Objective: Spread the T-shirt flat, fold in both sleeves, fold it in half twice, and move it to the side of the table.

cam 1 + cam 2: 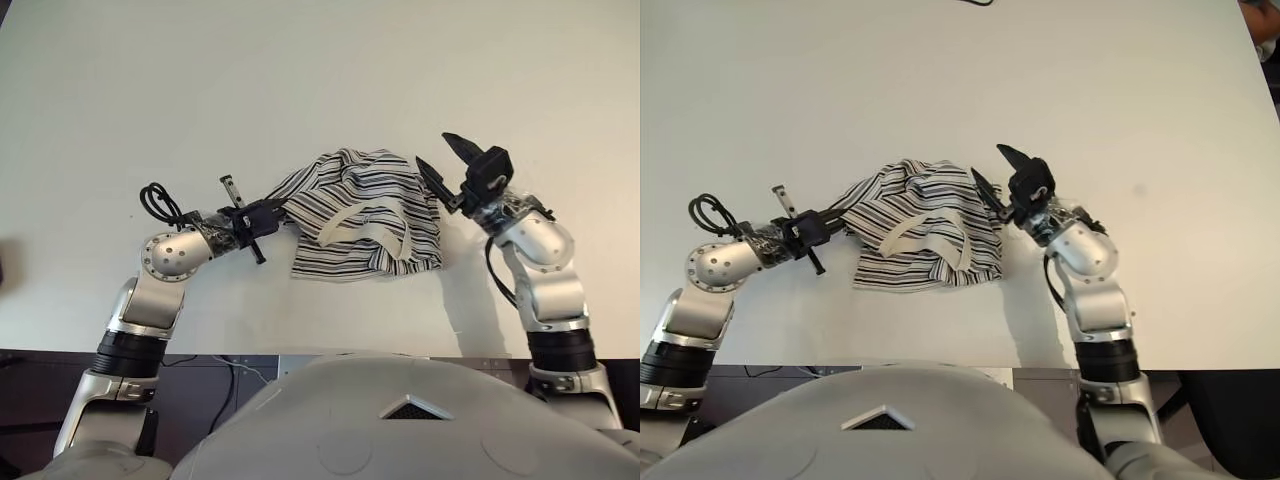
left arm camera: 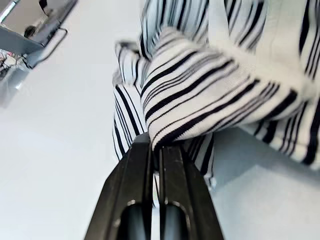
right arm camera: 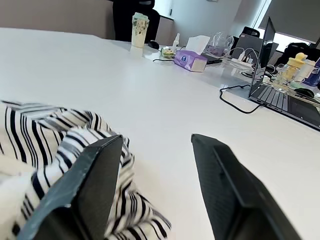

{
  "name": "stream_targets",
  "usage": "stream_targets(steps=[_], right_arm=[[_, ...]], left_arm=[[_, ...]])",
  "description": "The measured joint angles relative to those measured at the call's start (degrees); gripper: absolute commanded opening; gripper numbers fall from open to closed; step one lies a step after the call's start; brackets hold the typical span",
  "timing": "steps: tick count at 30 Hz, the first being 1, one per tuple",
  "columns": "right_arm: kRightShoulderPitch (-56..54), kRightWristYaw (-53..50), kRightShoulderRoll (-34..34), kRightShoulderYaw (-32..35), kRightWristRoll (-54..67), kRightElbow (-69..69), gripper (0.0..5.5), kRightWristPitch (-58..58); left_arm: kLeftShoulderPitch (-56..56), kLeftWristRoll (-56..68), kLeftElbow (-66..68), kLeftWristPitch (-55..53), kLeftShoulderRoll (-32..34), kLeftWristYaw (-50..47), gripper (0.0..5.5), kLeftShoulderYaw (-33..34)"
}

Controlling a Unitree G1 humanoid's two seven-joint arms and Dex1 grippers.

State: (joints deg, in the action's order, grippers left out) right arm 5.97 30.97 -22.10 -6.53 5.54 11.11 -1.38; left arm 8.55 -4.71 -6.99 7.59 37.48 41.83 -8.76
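A black-and-white striped T-shirt (image 1: 360,215) lies crumpled in a heap near the front middle of the white table (image 1: 300,70), a cream band curling across its top. My left gripper (image 1: 272,208) is shut on the shirt's left edge; in the left wrist view its fingers (image 2: 150,165) pinch a striped fold (image 2: 200,100). My right gripper (image 1: 443,160) stands open just right of the heap, raised a little above the table. The right wrist view has the striped cloth (image 3: 55,145) lying beside one open finger (image 3: 100,175).
The table stretches bare and wide behind and to both sides of the shirt. Far across the table sit a laptop (image 3: 287,97), cables, a tissue box (image 3: 190,60) and a cup (image 3: 140,30). The table's front edge (image 1: 300,352) runs close below the shirt.
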Motion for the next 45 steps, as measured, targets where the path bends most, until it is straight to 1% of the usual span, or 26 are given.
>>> stream_targets(steps=[2,5,7,10,14,19,31,35,37,43,44,45], right_arm=[[3.7,6.0,-5.3,2.1,2.6,1.4,2.51,1.3],[9.9,15.7,-14.0,3.7,4.3,3.5,2.51,3.8],[14.5,20.3,-17.2,3.6,6.0,6.3,2.51,3.7],[17.3,21.9,-17.6,3.1,8.2,9.4,2.51,2.1],[18.7,21.3,-16.7,0.7,8.1,9.8,2.51,1.0],[18.4,17.0,-13.6,-2.0,4.9,9.9,2.51,1.1],[17.1,14.0,-14.0,-1.6,-1.5,5.5,2.51,5.9],[16.4,13.4,-13.9,-2.0,-2.8,4.4,1.76,7.0],[16.1,13.3,-13.9,-2.1,-3.0,4.3,1.25,7.3],[15.9,12.8,-13.8,-2.5,-3.0,4.1,0.26,7.7],[15.7,12.5,-13.6,-2.5,-3.0,4.1,0.12,7.9],[15.3,12.2,-13.3,-2.2,-2.8,4.1,0.12,8.1]], left_arm=[[0.1,5.8,-3.9,-4.3,-0.2,1.4,0.13,2.4],[-0.7,16.8,-10.8,-14.2,-0.9,1.8,0.13,7.3],[-3.1,21.5,-14.7,-19.7,-1.1,1.5,0.13,9.0],[-3.3,22.6,-16.9,-23.0,-1.1,1.3,0.13,9.0],[-3.1,22.4,-18.1,-23.5,-1.0,1.3,0.13,8.7],[-3.1,22.1,-18.2,-23.6,-1.0,1.5,0.13,8.4],[-2.1,21.6,-18.4,-23.7,-1.0,1.5,0.13,8.5],[-2.2,21.2,-18.4,-23.7,-1.0,1.5,0.10,8.5],[-2.2,20.8,-18.4,-23.7,-1.0,1.5,0.10,8.5],[-2.2,19.9,-18.0,-23.4,-1.0,0.7,0.10,8.5],[-2.3,19.5,-17.7,-23.2,-1.1,0.1,0.10,8.5],[-2.6,19.1,-16.9,-22.8,-1.3,-0.6,0.10,8.7]])
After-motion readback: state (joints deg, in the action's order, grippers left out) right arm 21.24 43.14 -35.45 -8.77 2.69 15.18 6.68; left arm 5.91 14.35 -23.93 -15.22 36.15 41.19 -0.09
